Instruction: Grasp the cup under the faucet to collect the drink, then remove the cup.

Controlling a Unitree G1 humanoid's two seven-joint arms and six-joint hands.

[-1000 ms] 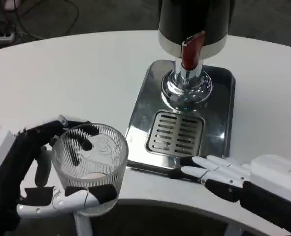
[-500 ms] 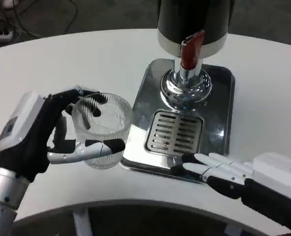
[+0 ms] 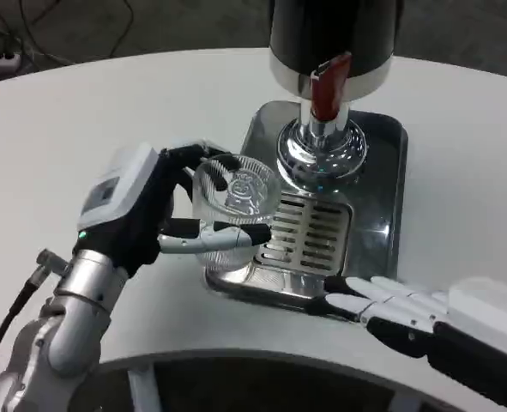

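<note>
A clear ribbed glass cup (image 3: 233, 206) is gripped by my left hand (image 3: 141, 210), fingers wrapped around its sides. The cup hangs over the left edge of the steel drip tray (image 3: 257, 142), just left of the slotted grate (image 3: 309, 230). The dispenser, a black body with a red lever (image 3: 326, 86) and a chrome faucet (image 3: 322, 150), stands behind the grate, up and right of the cup. My right hand (image 3: 386, 307) is held open above the table at the tray's front edge, holding nothing.
The white round table (image 3: 107, 112) stretches left and behind the tray. Its curved front edge runs just below my hands. Cables lie on the dark floor at the top left.
My left hand has carried the cup up and to the right, from the table's front left to the tray's left edge. The right hand has barely moved.
</note>
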